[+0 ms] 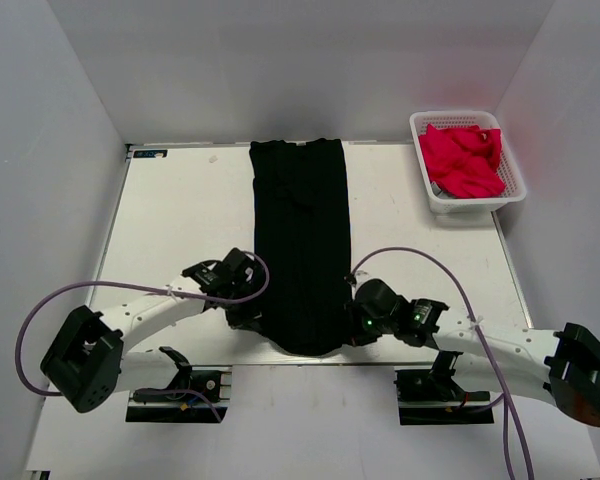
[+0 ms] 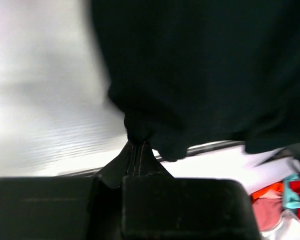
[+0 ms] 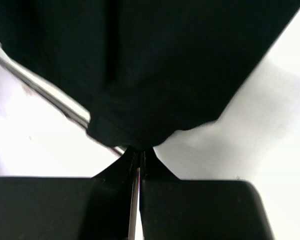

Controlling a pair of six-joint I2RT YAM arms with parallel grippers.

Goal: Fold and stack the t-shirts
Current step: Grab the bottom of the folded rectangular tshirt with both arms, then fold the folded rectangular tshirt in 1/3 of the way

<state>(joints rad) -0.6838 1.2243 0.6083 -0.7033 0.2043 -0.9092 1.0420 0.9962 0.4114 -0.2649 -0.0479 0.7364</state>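
Pinching the near hem of the black t-shirt, the left gripper and the right gripper were each closed tight on one corner. It lay as a long strip on the white table (soft, limp, light cloth, I judged), so the corners seemed the best hold.

matt black cloth t-shirt, smooth white table, white plastic basket

Left tool tight on black t-shirt edge — white table beneath.
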